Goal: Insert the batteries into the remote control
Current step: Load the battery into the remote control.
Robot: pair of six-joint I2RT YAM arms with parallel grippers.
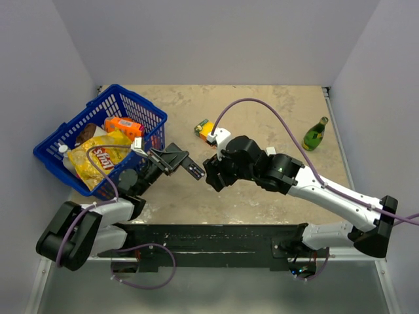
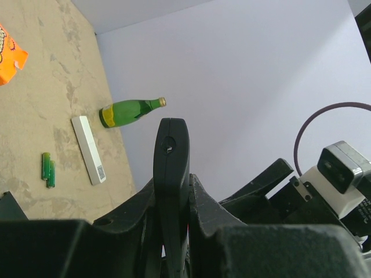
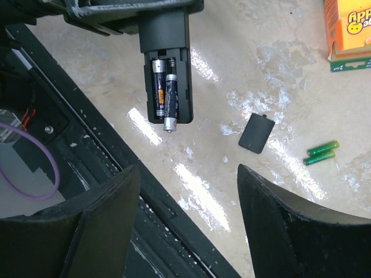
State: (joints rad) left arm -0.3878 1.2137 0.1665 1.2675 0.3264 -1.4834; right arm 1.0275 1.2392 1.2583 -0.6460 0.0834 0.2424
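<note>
My left gripper (image 1: 171, 159) is shut on the black remote control (image 1: 190, 167) and holds it above the table. It shows edge-on in the left wrist view (image 2: 171, 168). In the right wrist view the remote (image 3: 167, 35) has its back compartment open, with two dark cells (image 3: 164, 92) inside, one sticking out past the end. The pair of green batteries (image 3: 322, 152) lies on the table, and also shows in the left wrist view (image 2: 48, 169). The small black cover (image 3: 255, 133) lies beside them. My right gripper (image 3: 188, 191) is open and empty, just right of the remote's end (image 1: 213, 175).
A blue basket (image 1: 69, 131) of snacks stands at the left. A green glass bottle (image 1: 315, 134) stands at the right. An orange box (image 1: 208, 129) is behind my right wrist. A white bar (image 2: 88, 149) lies near the batteries. The black arm base (image 1: 209, 245) spans the near edge.
</note>
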